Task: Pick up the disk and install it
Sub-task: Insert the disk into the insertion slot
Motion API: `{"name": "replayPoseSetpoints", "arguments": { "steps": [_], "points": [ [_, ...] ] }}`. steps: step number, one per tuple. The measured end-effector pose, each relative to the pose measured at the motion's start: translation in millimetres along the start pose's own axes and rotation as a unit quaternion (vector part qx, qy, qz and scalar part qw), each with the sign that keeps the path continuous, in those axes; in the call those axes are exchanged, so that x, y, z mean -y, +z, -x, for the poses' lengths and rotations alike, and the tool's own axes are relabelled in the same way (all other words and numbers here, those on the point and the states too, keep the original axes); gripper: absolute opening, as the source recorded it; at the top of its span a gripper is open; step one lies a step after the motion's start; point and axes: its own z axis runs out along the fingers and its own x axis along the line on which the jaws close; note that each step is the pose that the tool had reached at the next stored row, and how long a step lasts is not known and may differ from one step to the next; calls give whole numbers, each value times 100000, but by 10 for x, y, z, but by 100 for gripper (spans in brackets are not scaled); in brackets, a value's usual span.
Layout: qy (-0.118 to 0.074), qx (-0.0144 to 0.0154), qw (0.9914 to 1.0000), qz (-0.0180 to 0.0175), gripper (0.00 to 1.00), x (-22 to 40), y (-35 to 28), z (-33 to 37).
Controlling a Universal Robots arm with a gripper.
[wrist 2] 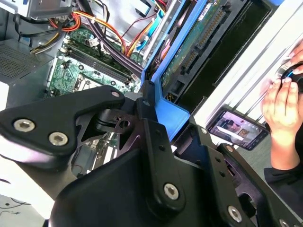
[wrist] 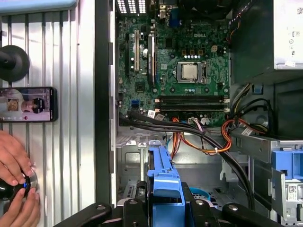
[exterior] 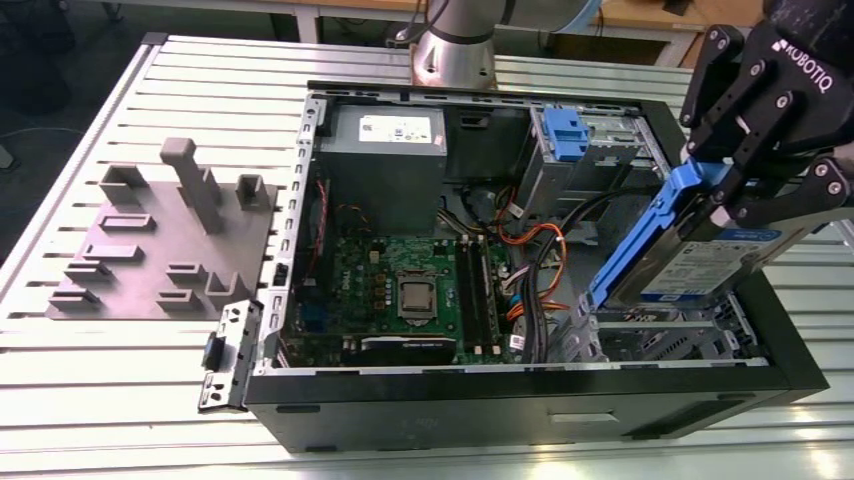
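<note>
- Disk [exterior: 707, 262]: silver drive, white-and-blue label, blue bracket; tilted, clamped in the gripper [exterior: 731, 190] above the computer case [exterior: 534, 400].
- Case: open, holding motherboard [exterior: 407, 290], grey power supply [exterior: 384, 150], apparently loose cables.

White lettering runs along the black housing of the claw [exterior: 731, 195], which is clamped on the disk [exterior: 707, 262]. The disk carries a white-and-blue label with fine print I can't make out from here. The grey power supply [exterior: 384, 150] inside the computer case [exterior: 534, 400] has a white sticker with small dark print and symbols, also seen in the first wrist view. A short white maker's mark stands on the green motherboard [wrist: 189, 52] near the processor socket. A small white barcode sticker sits on the drive cage [wrist: 284, 189]. The phone [wrist: 28, 104] on the tabletop [exterior: 107, 400] shows a lit screen, nothing readable.
</note>
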Motion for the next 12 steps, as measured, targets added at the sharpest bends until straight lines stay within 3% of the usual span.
{"name": "replayPoseSetpoints", "arguments": {
  "steps": [12],
  "points": [
    [1,3,100000,-3,36,17,89,-13]
  ]
}}
